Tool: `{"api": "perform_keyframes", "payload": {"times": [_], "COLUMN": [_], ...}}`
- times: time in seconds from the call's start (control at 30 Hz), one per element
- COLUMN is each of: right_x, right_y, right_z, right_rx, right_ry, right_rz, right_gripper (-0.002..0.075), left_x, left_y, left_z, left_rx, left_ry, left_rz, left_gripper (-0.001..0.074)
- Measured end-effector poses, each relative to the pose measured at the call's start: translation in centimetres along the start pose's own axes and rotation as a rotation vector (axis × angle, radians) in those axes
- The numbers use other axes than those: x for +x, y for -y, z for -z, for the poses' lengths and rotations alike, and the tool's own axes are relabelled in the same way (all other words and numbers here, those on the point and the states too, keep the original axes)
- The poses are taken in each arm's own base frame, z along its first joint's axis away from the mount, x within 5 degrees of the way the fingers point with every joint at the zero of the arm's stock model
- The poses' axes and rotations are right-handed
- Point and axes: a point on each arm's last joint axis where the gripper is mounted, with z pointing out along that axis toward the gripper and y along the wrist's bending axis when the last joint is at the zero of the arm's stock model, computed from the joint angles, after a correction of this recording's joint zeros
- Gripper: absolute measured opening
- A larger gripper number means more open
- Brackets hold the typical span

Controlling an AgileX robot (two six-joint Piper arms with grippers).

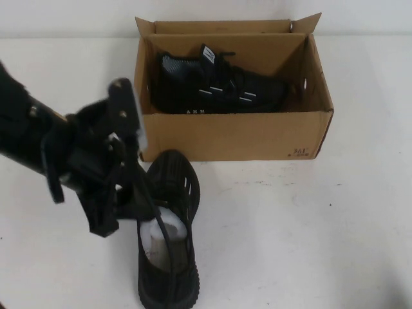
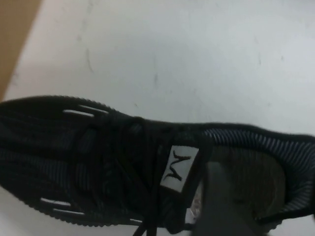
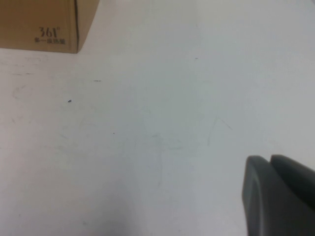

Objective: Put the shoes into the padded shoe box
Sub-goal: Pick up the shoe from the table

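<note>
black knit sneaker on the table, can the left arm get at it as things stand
Probably yes: the left gripper hangs right over the black knit sneaker on the white table, beside its white paper stuffing, nothing between.

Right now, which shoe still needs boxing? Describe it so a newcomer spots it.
Find the cardboard box at the table's far side. In front of it, on the bare table, a black shoe lies toe toward the box, under the left gripper. Unlike its mate in the box, it shows white paper stuffing.

Left arm, black, jointed: enters from the white tabletop's (image 1: 309, 225) left edge, angled downward. Left gripper (image 1: 132, 196): black, pointing down, just in front of the box, left of centre. Right gripper (image 3: 271, 164): dark grey, poised over bare tabletop; arm outside the high view.
</note>
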Motion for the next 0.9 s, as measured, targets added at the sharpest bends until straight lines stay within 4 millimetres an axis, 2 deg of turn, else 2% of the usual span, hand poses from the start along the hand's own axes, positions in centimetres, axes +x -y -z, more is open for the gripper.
{"api": "perform_keyframes", "payload": {"times": [0.07, 0.13, 0.43, 0.6, 0.9], "right_x": [0.0, 0.0, 0.0, 0.0, 0.0], "right_y": [0.0, 0.0, 0.0, 0.0, 0.0], "right_z": [0.0, 0.0, 0.0, 0.0, 0.0], "right_rx": [0.000, 0.000, 0.000, 0.000, 0.000], "right_ry": [0.000, 0.000, 0.000, 0.000, 0.000], "right_rz": [0.000, 0.000, 0.000, 0.000, 0.000], "right_gripper": [-0.0008, -0.0008, -0.0008, -0.0008, -0.0008], "left_x": [0.1, 0.2, 0.5, 0.5, 0.5], "left_y": [-0.3, -0.7, -2.8, -3.4, -3.4], "left_z": [-1.0, -2.1, -4.6, -4.7, -4.7], "left_rx": [0.020, 0.025, -0.043, -0.097, -0.096], "left_ry": [-0.033, -0.058, -0.077, -0.082, -0.091], "left_rz": [-0.022, -0.057, -0.109, -0.143, -0.219], "left_gripper": [0.0372, 0.0404, 0.0356, 0.0344, 0.0342]}}
